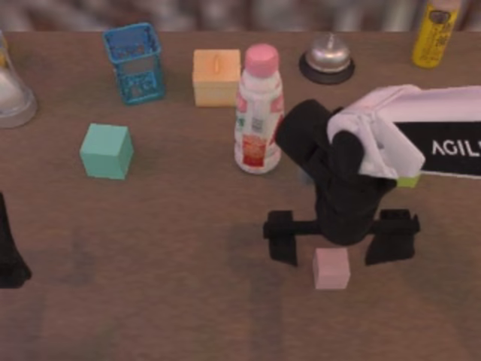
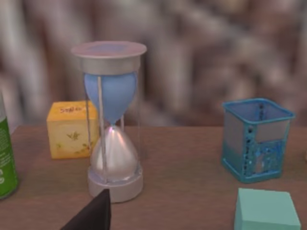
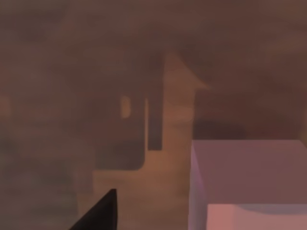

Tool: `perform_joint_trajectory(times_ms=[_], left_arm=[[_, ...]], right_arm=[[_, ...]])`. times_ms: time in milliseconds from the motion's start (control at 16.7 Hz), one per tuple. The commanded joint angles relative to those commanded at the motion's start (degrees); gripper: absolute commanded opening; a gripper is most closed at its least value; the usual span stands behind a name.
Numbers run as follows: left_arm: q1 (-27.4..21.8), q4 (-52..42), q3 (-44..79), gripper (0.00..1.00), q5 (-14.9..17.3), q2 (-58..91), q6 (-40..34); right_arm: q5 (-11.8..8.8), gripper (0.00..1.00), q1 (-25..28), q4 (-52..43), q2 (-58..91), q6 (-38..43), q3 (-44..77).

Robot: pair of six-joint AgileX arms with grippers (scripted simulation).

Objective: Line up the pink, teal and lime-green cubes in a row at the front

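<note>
A brown wood-grain table [image 1: 150, 301] with soft shadows fills the top view, and beyond its far edge lies a blurred backdrop of grey, tan and dark reddish vertical streaks [image 2: 216, 52] under even, diffuse light.

The brown wooden bench [image 1: 173, 301] is seen from above in the top view, from its back edge to its front. From the left wrist, a low, level look is taken across the bench toward the blurred background; the blue open mesh basket [image 2: 256, 139] and matte teal cube [image 2: 266, 211] seen there also lie at upper left of the top view. The right wrist view is held very close to the bench, with the pale pink matte cube [image 3: 249, 182] filling its lower right; the same cube lies at lower centre-right from above.
</note>
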Motion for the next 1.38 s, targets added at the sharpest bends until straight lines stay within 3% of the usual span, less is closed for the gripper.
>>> perform_joint_trajectory(times_ms=[180,660,1020,1380], left_arm=[[0.0,0.0,0.0,1.00,0.0,0.0,0.0],[0.0,0.0,0.0,1.00,0.0,0.0,0.0],[-0.2,-1.2,1.7,1.00,0.1,1.5,0.0],[-3.0,-14.5,18.7,1.00,1.0,18.7,0.6]], right_arm=[[0.0,1.00,0.1,-1.0,-0.4,0.0,0.8],[0.0,1.00,0.7,-14.6,-5.6,0.1,9.1],[-0.1,1.00,0.5,-13.4,-6.8,-0.5,7.8],[-0.4,1.00,-0.5,-4.0,-21.7,-6.4,-4.7]])
